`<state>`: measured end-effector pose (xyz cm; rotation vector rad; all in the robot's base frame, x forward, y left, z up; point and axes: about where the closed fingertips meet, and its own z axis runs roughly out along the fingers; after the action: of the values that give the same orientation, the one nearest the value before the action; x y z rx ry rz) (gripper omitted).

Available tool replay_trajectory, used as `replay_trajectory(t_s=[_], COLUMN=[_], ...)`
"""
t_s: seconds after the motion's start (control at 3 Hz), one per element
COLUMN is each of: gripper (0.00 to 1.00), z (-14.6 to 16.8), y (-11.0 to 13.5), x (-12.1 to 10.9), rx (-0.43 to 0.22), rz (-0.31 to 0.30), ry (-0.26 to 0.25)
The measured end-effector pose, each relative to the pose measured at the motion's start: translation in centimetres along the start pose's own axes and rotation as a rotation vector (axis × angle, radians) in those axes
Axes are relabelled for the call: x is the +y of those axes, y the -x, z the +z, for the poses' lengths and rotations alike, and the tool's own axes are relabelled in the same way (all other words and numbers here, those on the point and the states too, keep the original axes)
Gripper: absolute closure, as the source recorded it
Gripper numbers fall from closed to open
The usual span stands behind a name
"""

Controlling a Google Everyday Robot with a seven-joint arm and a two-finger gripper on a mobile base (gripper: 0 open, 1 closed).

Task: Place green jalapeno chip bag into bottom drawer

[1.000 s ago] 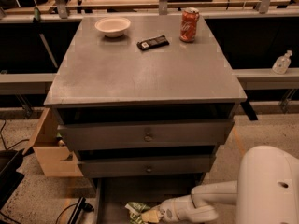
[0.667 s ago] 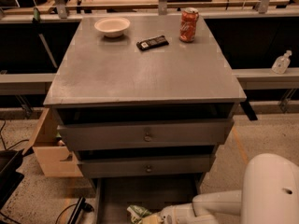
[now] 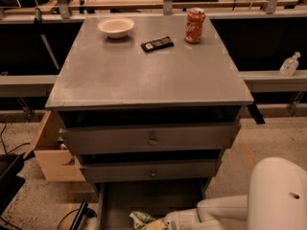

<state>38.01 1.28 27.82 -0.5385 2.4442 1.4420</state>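
So, the green jalapeno chip bag (image 3: 141, 219) sits low in the bottom drawer (image 3: 144, 195), a wide, shallow grey metal tray with a dark floor, pulled out below the desk's front edge. It's crinkly foil, green with pale patches, all crumpled. Only part of it shows, so I can't tell which way its long axis runs. The gripper (image 3: 162, 223) is right up against the bag's right side, on a smooth white arm (image 3: 225, 209) coming in from the right. It's a little under half open, but I can't tell whether it has hold of the bag. The drawer floor behind the bag shows open room. On the flat brushed-grey desk top (image 3: 144, 80), a round pale bowl (image 3: 116, 27) sits near the back left corner. An orange soda can (image 3: 194, 26) stands near the back right corner, with a flat black bar (image 3: 157, 43) between them.
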Motion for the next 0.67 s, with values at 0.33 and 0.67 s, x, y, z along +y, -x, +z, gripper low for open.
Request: replay_trajectory(t_s=[0.33,0.67], gripper=[0.36,0.11], z=[0.13,0.27], y=[-0.03,-0.06], x=[0.09,0.20], rx=[0.001,0.003], rz=[0.000,0.000], ry=[0.003,0.006])
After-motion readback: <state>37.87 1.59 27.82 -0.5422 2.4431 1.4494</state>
